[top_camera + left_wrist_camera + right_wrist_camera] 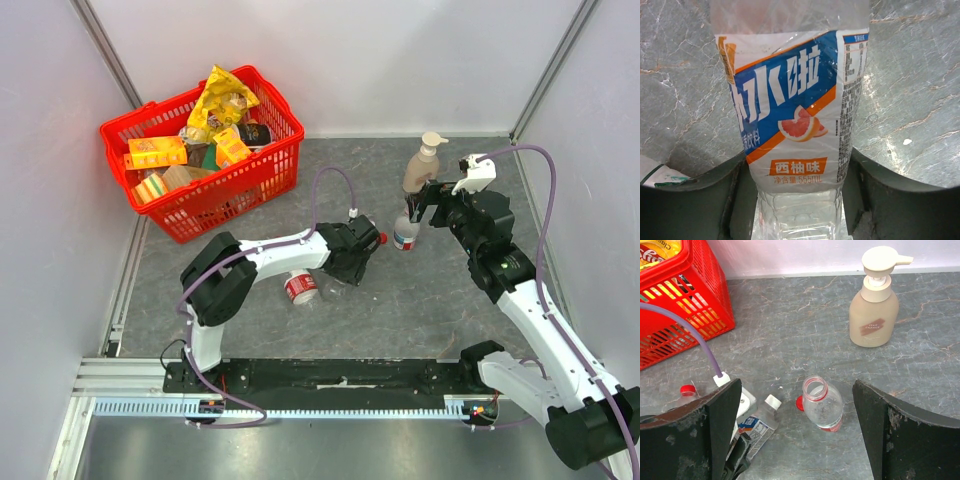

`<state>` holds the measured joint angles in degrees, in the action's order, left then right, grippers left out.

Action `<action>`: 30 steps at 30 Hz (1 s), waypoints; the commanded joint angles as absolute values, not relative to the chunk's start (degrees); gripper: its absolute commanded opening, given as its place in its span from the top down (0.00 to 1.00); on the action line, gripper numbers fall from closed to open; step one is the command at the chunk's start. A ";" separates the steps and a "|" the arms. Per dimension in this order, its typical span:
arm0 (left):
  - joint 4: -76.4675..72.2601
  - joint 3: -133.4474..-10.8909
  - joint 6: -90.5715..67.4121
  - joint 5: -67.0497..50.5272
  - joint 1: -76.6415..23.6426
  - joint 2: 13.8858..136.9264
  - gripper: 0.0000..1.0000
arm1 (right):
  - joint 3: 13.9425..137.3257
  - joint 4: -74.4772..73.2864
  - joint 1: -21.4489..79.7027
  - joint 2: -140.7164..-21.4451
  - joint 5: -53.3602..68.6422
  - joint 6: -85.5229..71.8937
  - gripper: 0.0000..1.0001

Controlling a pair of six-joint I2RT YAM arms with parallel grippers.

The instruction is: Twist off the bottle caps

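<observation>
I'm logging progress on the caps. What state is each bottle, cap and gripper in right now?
Standing bottle: upright, cap off.
Red cap: loose beside it.
White-capped bottle: capped, gripped.
Red-capped bottle: capped, not held.
Left gripper: shut on White-capped bottle.
Right gripper: open, empty.
Soap dispenser: upright.

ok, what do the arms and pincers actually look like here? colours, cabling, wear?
Left arm and right arm: white links, black joint housings, black base rail. A lilac cable loops along each, ending in a white connector at the wrist. Pincer fingers are broad, dark, curved plates, the right ones scuffed with pale specks. No readable markings.
</observation>
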<state>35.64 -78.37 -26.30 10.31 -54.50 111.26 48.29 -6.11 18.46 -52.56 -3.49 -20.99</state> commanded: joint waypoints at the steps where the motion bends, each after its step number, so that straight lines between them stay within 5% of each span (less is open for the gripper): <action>1: 32.35 -76.29 -24.62 11.34 -54.93 108.64 0.45 | 48.60 -4.66 18.28 -51.68 -3.25 -20.92 0.02; 19: 42.00 -79.72 -8.88 21.18 -54.67 85.27 0.49 | 54.66 -5.01 18.28 -53.70 8.25 -23.64 0.02; 30: 40.61 -64.26 -2.37 23.55 -54.67 63.83 0.51 | 55.11 5.70 18.37 -59.41 26.70 -32.42 0.02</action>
<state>41.54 -69.38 -7.01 22.13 -54.50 70.81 53.43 -1.93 18.46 -57.54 17.30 -27.18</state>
